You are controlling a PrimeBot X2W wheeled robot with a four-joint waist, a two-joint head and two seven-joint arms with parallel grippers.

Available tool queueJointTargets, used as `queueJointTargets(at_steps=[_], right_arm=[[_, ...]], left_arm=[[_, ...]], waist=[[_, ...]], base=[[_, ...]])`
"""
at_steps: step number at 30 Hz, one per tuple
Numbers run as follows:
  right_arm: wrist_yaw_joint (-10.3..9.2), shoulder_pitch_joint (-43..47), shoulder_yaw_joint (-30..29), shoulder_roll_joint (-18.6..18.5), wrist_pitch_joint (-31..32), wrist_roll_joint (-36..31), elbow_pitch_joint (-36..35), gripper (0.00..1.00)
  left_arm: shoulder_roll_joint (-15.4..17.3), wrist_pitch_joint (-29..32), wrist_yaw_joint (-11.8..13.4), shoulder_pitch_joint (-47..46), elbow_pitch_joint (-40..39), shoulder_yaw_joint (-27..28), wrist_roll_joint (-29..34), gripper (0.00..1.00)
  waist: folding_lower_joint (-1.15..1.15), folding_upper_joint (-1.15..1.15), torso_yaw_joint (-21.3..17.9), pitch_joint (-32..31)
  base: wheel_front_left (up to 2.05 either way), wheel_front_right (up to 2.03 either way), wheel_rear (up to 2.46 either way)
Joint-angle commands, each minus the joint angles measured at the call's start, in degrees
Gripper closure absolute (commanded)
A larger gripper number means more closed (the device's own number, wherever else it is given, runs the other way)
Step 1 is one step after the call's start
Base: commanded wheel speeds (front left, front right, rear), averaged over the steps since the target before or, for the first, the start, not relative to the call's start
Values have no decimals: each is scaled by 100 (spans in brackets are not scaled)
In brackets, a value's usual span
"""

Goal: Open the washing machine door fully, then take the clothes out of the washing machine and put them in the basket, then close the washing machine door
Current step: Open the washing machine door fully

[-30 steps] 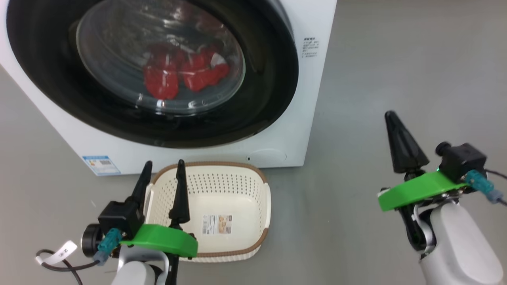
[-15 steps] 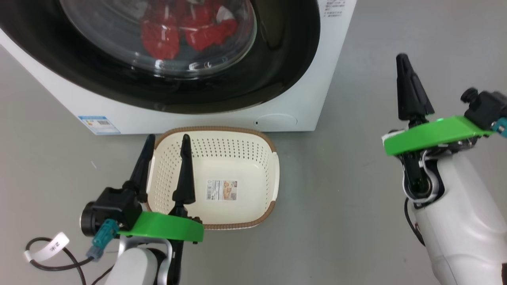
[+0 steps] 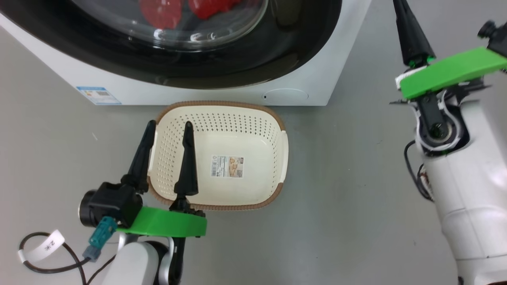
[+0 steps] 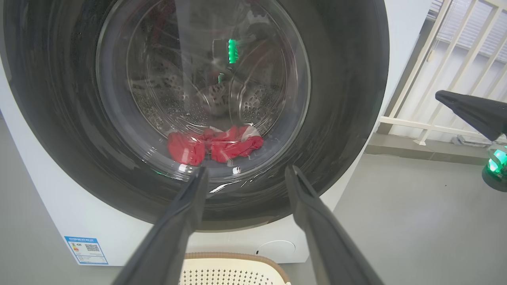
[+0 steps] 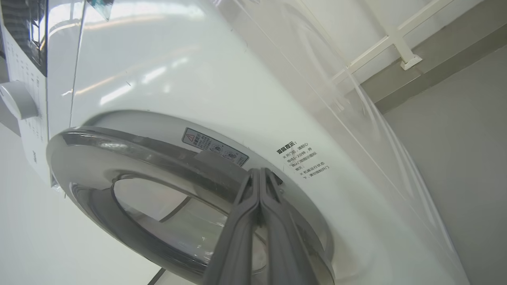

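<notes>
The washing machine [image 3: 317, 59] fills the top of the head view. The washing machine door [image 4: 348, 118] lies flat against the front, and the red clothes [image 4: 216, 144] lie behind its glass in the drum. On the floor in front stands the cream basket [image 3: 257, 130], nothing in it but its label. My left gripper [image 3: 169, 124] hovers open above the basket's left rim, pointing at the door [image 3: 277, 51]. My right gripper [image 5: 259, 171] is shut on nothing, its tip close to the door's right rim [image 5: 158, 158]. It reaches up past the machine's right side [image 3: 404, 16].
Grey floor [image 3: 348, 198] spreads to the right of the basket and the machine. A white railing [image 4: 447, 79] stands behind, to the right of the machine. A blue label [image 3: 98, 95] marks the machine's lower left corner.
The head camera has tilted down, so machine and basket sit higher in the picture. My right gripper has moved forward, up beside the machine's right side. The left gripper has kept its place over the basket.
</notes>
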Motion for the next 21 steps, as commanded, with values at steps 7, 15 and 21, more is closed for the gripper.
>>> queueJointTargets(at_steps=[7, 15, 21], right_arm=[[3, -562, -14, -168, 721, 740, -102, 100], [3, -837, -54, -246, 1315, 1322, 81, 100], [3, -1221, -172, -286, 1556, 1562, 523, 100]], left_arm=[[89, -52, 5, -236, -142, 34, 9, 0], [89, -52, 4, -291, -113, -42, -16, 0], [89, -52, 17, -347, -122, -167, -82, 0]], waist=[[0, 0, 221, 256], [0, 0, 341, 340], [0, 0, 483, 431]], base=[[0, 0, 0], [0, 0, 0], [0, 0, 0]])
